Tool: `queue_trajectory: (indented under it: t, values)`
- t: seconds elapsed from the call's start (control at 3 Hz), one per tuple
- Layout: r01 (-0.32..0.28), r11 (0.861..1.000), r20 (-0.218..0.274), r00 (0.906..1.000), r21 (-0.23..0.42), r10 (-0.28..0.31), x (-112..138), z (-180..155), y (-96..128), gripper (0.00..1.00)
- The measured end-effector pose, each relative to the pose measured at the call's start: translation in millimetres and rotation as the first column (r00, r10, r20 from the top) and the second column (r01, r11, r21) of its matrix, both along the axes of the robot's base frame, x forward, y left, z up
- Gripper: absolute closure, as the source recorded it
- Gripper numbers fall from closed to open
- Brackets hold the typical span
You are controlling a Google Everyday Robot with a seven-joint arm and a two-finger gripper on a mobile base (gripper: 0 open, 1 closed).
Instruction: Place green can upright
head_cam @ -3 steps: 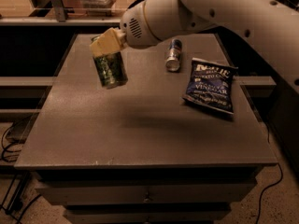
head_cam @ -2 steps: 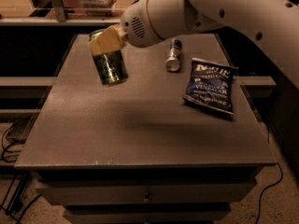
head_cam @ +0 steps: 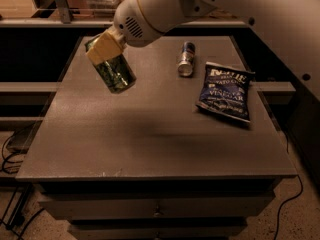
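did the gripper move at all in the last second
Yes, slightly. The gripper, shut on the tilted green can, has shifted a little left in view, away from the blue can lying on the table.

Dim light, grey drawer table (head_cam: 150,149), speckled floor (head_cam: 302,223)

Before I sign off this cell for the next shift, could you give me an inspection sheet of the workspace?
Surface: flat grey tabletop, matte.
Job's things: shiny green metal drink can, tilted, not upright, held in the gripper.
Clutter: slim blue-and-silver can lying on its side; blue crisp bag lying flat to its right.
Grippers: gripper over the table's left rear, fingers shut on the green can.
Cables: dark cables on the floor, both sides.
Surroundings: drawers under the tabletop; shelving behind.
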State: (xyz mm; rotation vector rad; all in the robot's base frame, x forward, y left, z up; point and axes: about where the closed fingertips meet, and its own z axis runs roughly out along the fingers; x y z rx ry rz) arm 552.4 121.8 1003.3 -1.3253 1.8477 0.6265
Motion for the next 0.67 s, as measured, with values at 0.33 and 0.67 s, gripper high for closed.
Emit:
queue_trajectory:
  t: [0.33,0.67]
  values:
    - [-0.157,0.982,0.077,0.9832,-0.102,0.165,-14.1,-14.5,12.1,1.0]
    - [-0.248,0.959,0.155,0.9508,-0.14,0.268,-23.8,-27.1,15.6,1.0]
